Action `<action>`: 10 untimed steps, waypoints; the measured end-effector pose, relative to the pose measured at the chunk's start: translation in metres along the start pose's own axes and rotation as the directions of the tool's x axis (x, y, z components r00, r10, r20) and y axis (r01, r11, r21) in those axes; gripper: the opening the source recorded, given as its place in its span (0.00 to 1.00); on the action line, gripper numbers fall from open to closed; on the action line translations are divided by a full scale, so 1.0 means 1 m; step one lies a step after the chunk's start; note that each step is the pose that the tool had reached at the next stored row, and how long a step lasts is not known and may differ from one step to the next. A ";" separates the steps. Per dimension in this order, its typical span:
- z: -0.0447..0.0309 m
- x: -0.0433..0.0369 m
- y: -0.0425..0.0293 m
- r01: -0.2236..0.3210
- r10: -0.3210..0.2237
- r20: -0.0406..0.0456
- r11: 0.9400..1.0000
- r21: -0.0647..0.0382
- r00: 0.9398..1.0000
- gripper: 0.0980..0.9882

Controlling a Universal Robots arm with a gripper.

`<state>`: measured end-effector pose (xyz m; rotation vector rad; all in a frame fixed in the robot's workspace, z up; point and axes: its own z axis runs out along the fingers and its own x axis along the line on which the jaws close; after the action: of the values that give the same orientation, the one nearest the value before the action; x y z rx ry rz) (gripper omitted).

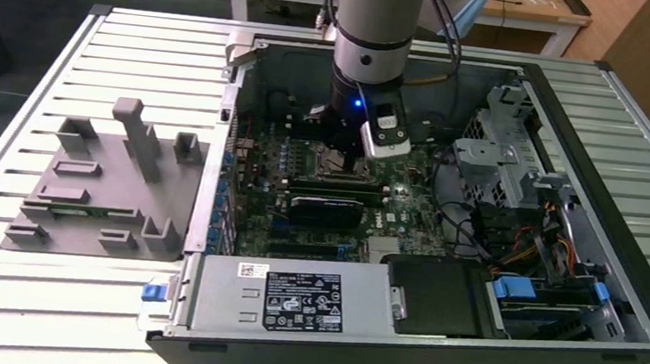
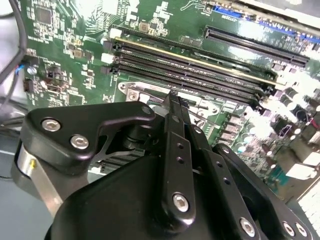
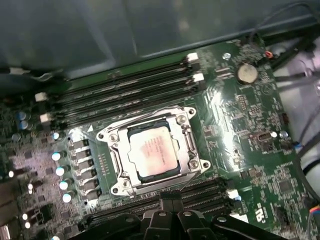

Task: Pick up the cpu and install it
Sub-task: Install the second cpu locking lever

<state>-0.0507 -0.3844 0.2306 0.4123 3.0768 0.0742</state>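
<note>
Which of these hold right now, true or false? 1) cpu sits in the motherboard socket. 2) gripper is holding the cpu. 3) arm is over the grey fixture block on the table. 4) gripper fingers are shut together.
1) True. In the first wrist view the cpu lies flat inside the socket frame.
2) False. The gripper is beside the socket with nothing between its fingers.
3) False. The arm reaches into the open computer case; the grey fixture block sits apart on the exterior view's left.
4) True. In the second wrist view the fingers meet.
</note>
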 end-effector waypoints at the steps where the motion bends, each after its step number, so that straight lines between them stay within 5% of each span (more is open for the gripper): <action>1: 0.0009 0.0004 -0.0002 0.008 -0.008 -0.001 1.000 0.000 1.000 0.01; 10: 0.0068 0.0190 -0.0100 0.029 -0.030 -0.004 1.000 -0.008 1.000 0.01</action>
<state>-0.0714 -0.3887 0.2227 0.3668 3.0846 0.0871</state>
